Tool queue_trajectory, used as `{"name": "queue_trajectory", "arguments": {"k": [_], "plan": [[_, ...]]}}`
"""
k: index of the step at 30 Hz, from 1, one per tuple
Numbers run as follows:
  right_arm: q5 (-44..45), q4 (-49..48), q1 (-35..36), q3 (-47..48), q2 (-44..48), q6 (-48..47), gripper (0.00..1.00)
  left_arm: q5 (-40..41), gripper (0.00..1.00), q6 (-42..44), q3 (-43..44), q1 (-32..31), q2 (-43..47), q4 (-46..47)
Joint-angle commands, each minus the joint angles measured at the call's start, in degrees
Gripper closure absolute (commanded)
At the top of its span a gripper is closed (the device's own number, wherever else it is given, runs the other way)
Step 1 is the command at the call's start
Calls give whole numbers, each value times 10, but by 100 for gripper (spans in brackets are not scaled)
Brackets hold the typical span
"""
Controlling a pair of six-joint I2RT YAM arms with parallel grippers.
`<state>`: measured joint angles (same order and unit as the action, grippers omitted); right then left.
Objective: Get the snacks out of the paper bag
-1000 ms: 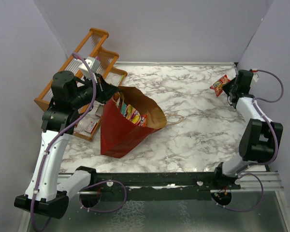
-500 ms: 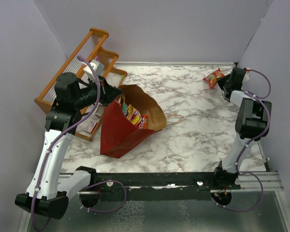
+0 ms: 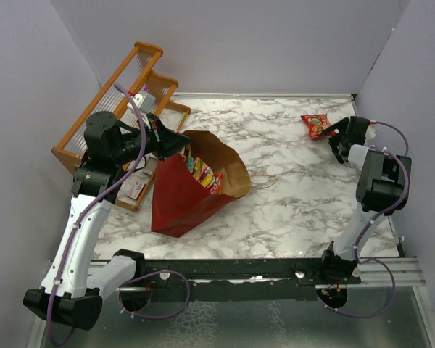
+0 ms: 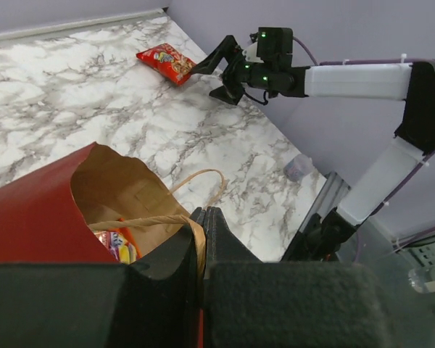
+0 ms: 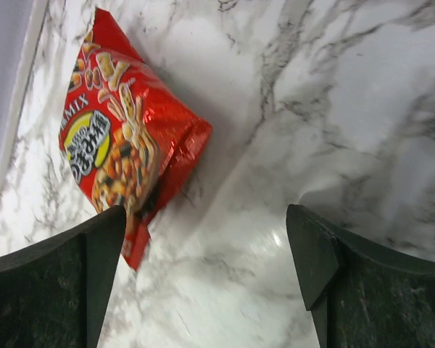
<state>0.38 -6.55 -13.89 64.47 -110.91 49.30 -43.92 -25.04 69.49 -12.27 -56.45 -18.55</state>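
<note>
The paper bag is red outside and brown inside, and leans open toward the right at the table's left. Several bright snacks show inside its mouth, partly hidden by the rim. My left gripper is shut on the bag's twine handle at the rim, jaws pressed together. A red snack packet lies flat on the marble at the back right. My right gripper hovers just beside it, wide open, with nothing between its fingers; one fingertip overlaps the packet's edge.
A wooden rack stands against the left wall, with a small white packet at its foot. The bag's second twine handle lies loose on the marble. Purple walls close in the back and right; a black rail runs along the near edge.
My right gripper has opened and let go of the red packet, which now lies on the table a bit further left. The left arm has kept its grip on the bag, shifting only slightly.
</note>
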Motion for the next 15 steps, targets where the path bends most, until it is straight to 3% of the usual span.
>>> {"name": "queue_trajectory", "arguments": {"k": [1, 4, 8, 10, 15], "plan": [[2, 93, -7, -29, 111, -101, 5, 7, 100, -80, 7, -4, 0, 40], [-53, 122, -5, -53, 174, -146, 5, 36, 100, -89, 15, -4, -8, 9], [-275, 73, 30, -108, 224, -146, 5, 70, 100, -91, 31, -4, -26, -35], [-360, 107, 74, -91, 211, -164, 6, 69, 100, -93, 33, -4, -35, -39], [-382, 177, 188, -89, 221, -210, 7, 92, 100, -89, 45, -3, -49, -60]]}}
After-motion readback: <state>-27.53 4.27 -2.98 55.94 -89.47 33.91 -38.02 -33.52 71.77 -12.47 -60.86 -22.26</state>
